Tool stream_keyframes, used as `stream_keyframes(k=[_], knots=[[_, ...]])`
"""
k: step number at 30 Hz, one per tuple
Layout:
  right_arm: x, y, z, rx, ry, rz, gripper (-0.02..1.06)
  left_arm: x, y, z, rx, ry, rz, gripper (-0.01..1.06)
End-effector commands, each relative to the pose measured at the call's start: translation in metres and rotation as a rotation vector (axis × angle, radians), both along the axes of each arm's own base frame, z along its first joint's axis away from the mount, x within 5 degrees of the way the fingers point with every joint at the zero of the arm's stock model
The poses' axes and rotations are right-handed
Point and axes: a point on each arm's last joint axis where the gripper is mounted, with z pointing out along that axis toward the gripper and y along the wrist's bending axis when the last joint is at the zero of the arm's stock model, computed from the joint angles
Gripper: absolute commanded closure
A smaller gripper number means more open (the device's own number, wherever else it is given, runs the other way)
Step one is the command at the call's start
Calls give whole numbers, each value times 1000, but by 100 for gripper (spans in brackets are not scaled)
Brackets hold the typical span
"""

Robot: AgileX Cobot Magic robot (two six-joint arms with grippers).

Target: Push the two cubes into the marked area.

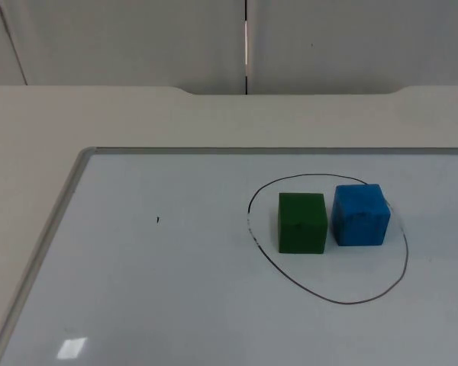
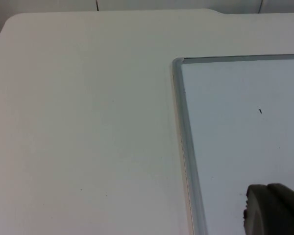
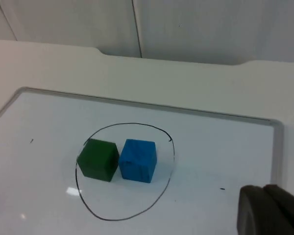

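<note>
Both cubes sat inside the marked ring (image 1: pixel 327 238), green cube (image 1: pixel 302 223) close beside blue cube (image 1: pixel 359 215), well ahead of my right gripper (image 3: pixel 269 210). Left gripper (image 2: pixel 272 210) waited by the whiteboard's edge (image 2: pixel 186 142). Finger spread: none. Pushing looked done; next, I judged, only hold clear.

Green cube (image 1: pixel 302 223) and blue cube (image 1: pixel 359 215) sit just beside each other inside drawn ring (image 1: pixel 330 299), no passable gap between them. Whiteboard (image 1: pixel 175 290) left of ring is bare except small dark mark (image 1: pixel 157 220). Raised board frame (image 1: pixel 42 244) borders the desk (image 1: pixel 99 114).
</note>
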Motion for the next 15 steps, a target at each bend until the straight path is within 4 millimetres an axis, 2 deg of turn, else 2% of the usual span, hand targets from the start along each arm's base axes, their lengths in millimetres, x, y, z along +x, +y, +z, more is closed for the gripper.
stream_keyframes(k=[1,4,8,15], knots=[[-8,-3,-4,-33,2,11,105,1,0,-1,-4,-6,0,105],[-17,-6,-9,-69,3,26,105,1,0,-1,-4,-6,0,105],[-33,-10,-30,-54,5,41,105,1,0,-1,-4,-6,0,105],[-52,-12,-29,-40,-105,92,105,1,0,-1,-4,-6,0,105]])
